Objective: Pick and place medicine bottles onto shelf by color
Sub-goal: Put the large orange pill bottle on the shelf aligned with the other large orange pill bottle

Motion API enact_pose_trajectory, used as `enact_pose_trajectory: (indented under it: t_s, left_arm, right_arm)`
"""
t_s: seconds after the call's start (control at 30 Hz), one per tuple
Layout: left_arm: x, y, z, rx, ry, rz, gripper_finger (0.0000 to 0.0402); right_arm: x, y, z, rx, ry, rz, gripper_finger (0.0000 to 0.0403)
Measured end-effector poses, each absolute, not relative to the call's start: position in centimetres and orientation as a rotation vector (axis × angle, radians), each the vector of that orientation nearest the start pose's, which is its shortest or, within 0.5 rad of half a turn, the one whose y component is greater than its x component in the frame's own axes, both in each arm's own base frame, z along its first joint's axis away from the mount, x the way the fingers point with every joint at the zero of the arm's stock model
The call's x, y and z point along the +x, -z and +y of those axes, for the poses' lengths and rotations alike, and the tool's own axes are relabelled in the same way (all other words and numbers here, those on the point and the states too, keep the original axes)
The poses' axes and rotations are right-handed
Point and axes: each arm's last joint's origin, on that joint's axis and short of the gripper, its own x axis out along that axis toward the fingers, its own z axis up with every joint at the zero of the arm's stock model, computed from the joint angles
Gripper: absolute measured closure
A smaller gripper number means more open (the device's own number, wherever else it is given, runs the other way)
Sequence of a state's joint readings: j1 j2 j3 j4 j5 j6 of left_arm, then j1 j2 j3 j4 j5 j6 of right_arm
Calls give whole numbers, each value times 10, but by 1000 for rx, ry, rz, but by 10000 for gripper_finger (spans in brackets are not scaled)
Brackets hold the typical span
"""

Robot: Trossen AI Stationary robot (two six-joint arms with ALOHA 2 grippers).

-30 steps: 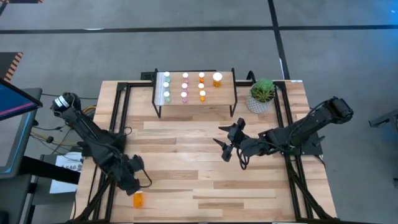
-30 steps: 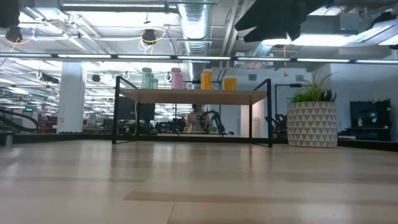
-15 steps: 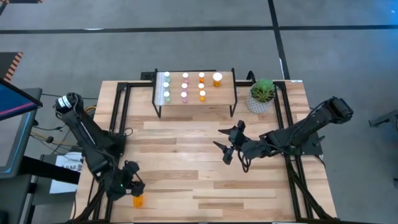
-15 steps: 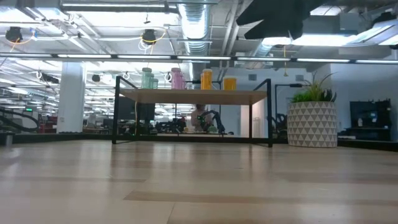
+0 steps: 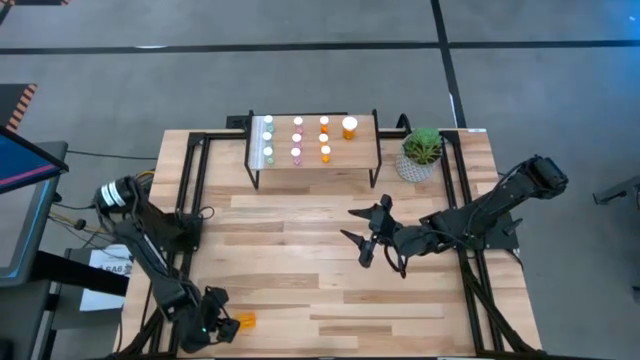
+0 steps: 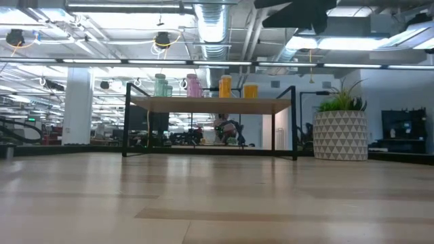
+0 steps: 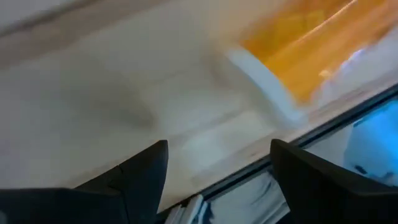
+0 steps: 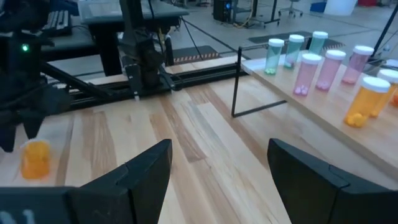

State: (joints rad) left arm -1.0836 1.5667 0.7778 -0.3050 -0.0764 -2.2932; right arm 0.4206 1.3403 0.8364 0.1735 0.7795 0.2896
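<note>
Left gripper (image 5: pixel 222 328) has travelled down to the table's near left corner, jaws open, empty. Orange bottle (image 5: pixel 244 321) now lies tipped on its side just beside it (already so a moment ago), so the pick needs redoing. Right gripper (image 5: pixel 362 246) waits open mid-table. Shelf (image 5: pixel 362 150) at the far edge carries green, pink and orange bottles in rows.

Around the light wood tabletop (image 5: pixel 330 260) lies a grey floor (image 5: pixel 300 80) crossed by dark lines. Beyond it spreads a wide, open hall with a white pillar (image 6: pixel 78 102), silver ceiling ducts (image 6: pixel 210 20) and long strip lights (image 6: pixel 135 62) overhead. A potted plant (image 6: pixel 341 129) stands near one tabletop corner.
</note>
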Motion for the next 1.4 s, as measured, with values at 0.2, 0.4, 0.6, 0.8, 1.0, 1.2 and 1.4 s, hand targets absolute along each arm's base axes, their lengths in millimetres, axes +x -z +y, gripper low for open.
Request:
enact_pose_trajectory:
  t_s: [0.2,0.4,0.6,0.8,1.0,1.2,1.4]
  left_arm:
    - [132,-144,-242,-1241,-543,1257,133]
    - [137,-146,-239,-1048,-394,1235,133]
    - [149,-161,-242,-822,-240,1151,133]
    - [163,-184,-244,-607,-183,1060,133]
    - [178,-194,-241,-467,-103,1007,133]
    - [186,-228,-239,-366,43,875,133]
    - [176,-231,-244,-333,57,847,133]
  right_arm:
    - [271,-268,99,104,389,207,119]
    - [271,-268,99,104,389,206,119]
    - [271,-268,99,101,388,202,119]
    - [272,-270,99,92,369,192,119]
    - [275,-278,115,36,25,135,119]
    - [298,-274,136,-27,-99,69,119]
    - [338,-256,157,-30,-177,166,119]
